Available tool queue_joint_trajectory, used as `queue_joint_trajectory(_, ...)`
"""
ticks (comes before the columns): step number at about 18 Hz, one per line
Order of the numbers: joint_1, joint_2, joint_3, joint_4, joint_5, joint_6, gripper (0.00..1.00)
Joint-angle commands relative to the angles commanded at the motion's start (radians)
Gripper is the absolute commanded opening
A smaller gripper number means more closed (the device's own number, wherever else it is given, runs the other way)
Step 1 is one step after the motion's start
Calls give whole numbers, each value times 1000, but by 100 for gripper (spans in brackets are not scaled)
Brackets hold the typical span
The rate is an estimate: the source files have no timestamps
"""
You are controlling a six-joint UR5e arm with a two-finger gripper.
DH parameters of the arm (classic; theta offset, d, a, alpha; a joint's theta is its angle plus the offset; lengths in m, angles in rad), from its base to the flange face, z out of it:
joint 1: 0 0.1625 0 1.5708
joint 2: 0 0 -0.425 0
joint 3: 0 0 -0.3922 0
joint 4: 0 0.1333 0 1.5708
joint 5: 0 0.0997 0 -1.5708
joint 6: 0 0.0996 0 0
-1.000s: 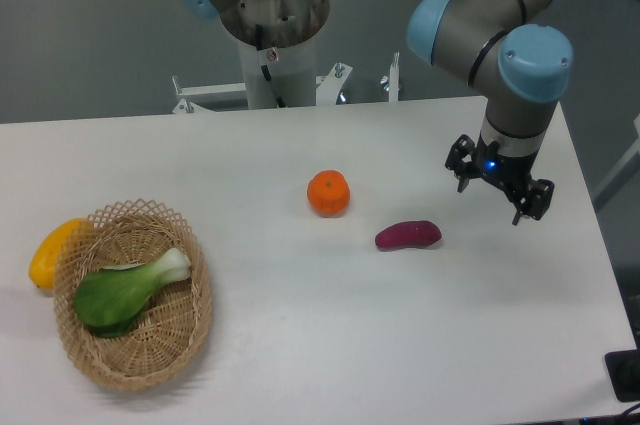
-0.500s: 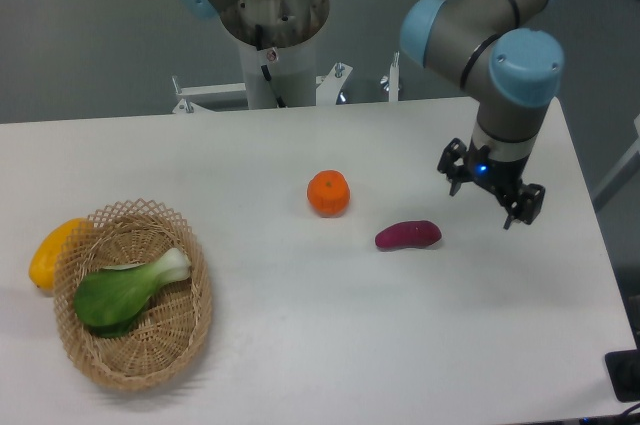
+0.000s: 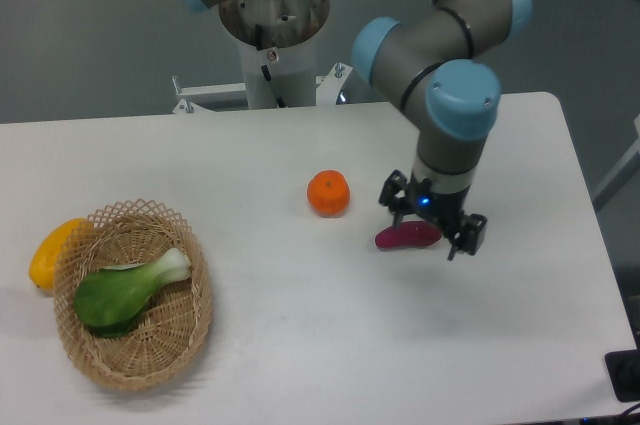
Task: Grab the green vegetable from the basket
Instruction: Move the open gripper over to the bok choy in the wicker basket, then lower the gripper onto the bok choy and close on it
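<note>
The green vegetable [image 3: 125, 290], dark green leaves with a pale stalk end pointing up-right, lies inside the tan wicker basket [image 3: 190, 330] at the lower left of the table. My gripper [image 3: 432, 226] is far to the right of the basket, hanging open and empty over the table, right above a purple sweet potato [image 3: 402, 237] that it partly covers.
An orange fruit [image 3: 328, 193] sits near the table's middle, left of the gripper. A yellow fruit [image 3: 47, 251] lies against the basket's left outer side. The robot base column [image 3: 272, 35] stands behind the table's far edge.
The arm has swung left and slightly down, bringing the gripper from the right side of the table to above the purple sweet potato. The objects have not moved.
</note>
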Motion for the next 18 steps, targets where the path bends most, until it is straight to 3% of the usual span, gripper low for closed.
queue_joint_trajectory(6,-199,8,-9,9,-5,-190,100)
queue_joint_trajectory(11,-340,-24,-3,9,-6,-241,100)
queue_joint_trajectory(18,-473,-77,-6,9,-55,-350,100)
